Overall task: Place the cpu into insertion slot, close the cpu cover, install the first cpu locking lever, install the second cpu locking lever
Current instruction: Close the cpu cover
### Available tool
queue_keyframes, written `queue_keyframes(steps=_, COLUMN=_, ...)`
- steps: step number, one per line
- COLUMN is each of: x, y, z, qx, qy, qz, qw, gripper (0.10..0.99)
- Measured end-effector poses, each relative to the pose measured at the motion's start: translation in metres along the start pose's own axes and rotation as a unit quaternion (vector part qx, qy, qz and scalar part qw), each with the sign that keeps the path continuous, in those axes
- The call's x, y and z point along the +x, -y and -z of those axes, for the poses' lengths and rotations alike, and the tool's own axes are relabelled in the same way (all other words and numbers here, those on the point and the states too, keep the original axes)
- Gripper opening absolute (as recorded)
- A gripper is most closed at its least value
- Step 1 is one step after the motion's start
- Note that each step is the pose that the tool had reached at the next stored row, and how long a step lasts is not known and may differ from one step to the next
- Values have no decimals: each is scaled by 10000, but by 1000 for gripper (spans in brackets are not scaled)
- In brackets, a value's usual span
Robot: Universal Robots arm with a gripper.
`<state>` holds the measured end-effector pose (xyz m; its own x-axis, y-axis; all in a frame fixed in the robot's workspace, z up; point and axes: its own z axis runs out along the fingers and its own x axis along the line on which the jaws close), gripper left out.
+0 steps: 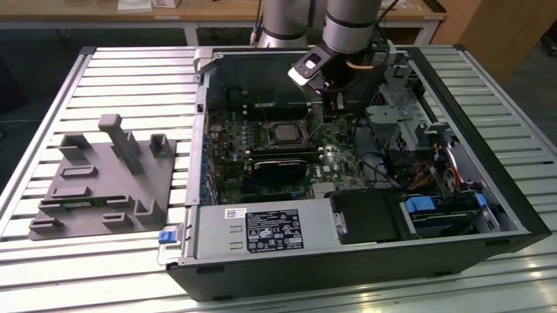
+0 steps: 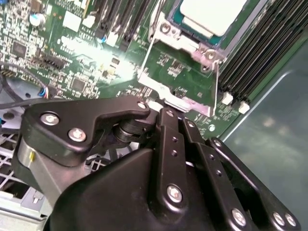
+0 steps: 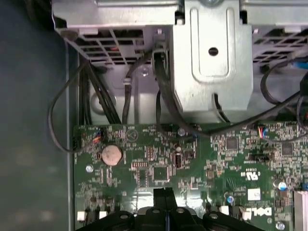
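The cpu (image 2: 211, 14), with its pale metal top, lies in the insertion slot (image 1: 283, 132) on the green motherboard. The silvery cpu cover (image 2: 185, 42) lies flat around it as a frame. Thin wire levers (image 2: 148, 53) run along the sides of the socket, and their bent metal ends (image 2: 161, 96) lie just in front of my fingertips. My gripper (image 2: 167, 111) is shut, with nothing seen between the fingers. It hangs low over the board beside the socket, on the exterior view's right of it (image 1: 324, 116). In the first wrist view the two fingers (image 3: 162, 196) press together over the board.
Black memory slots (image 2: 255, 53) flank the socket. A black fan unit (image 1: 280, 169) sits below it, with a grey power supply box (image 1: 265, 231) at the front. A metal drive cage (image 3: 211, 53) and loose cables (image 3: 163, 96) stand close by. A grey fixture (image 1: 109, 179) rests on the table.
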<state>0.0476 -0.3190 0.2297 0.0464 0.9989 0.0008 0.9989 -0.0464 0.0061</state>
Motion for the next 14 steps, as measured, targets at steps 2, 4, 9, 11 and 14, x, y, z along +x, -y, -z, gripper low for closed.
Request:
queue_keyframes(steps=2, x=-2, y=36, z=1, qx=-1, qy=-7, qz=0, qw=10000, gripper=106)
queue_keyframes(steps=4, x=-4, y=78, z=1, qx=-3, qy=-16, qz=-2, qw=10000, gripper=106)
queue_keyframes(steps=9, x=-9, y=193, z=3, qx=-9, qy=-41, qz=-5, qw=10000, gripper=106)
queue_keyframes(steps=11, x=-11, y=241, z=3, qx=-13, qy=-53, qz=-5, qw=10000, gripper=106)
queue_keyframes(steps=14, x=-14, y=316, z=3, qx=-18, qy=-71, qz=-7, qw=10000, gripper=106)
